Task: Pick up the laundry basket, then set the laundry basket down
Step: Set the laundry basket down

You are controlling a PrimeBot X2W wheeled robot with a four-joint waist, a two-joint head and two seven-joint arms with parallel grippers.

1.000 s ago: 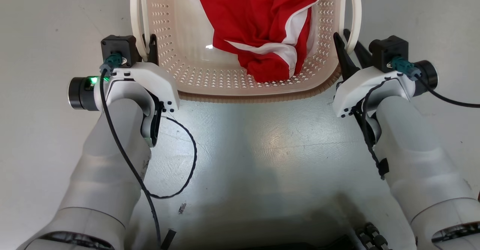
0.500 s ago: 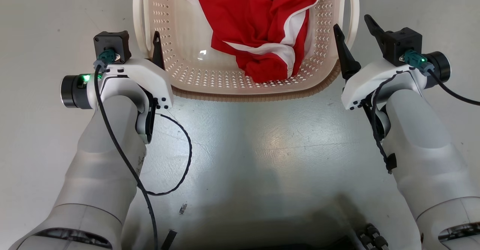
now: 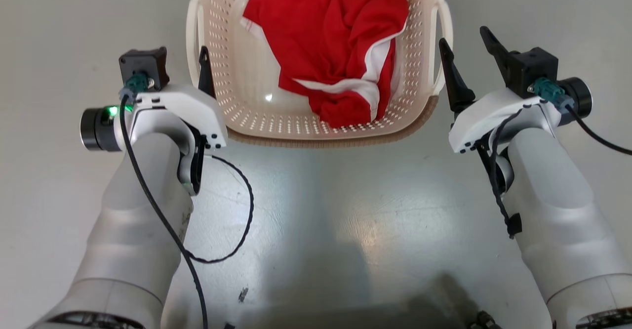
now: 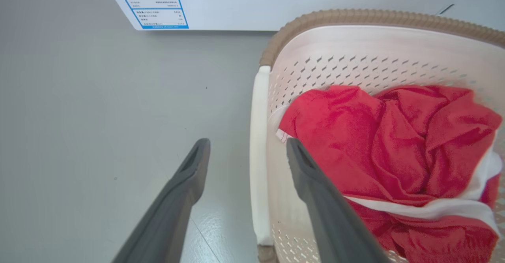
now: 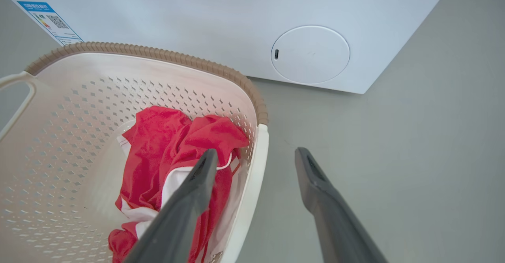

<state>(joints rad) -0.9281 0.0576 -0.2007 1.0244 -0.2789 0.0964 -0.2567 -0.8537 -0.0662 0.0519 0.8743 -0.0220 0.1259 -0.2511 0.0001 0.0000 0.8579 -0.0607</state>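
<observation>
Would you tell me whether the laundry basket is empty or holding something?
Not empty: the laundry basket holds a crumpled red garment with white trim, which partly covers its smooth bottom.

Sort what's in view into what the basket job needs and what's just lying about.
For the job:
laundry basket
left pincer, open astride the left handle
right pincer, open at the right handle

Just lying about:
red garment, inside the basket
white appliance, beyond the basket
label on that appliance
</observation>
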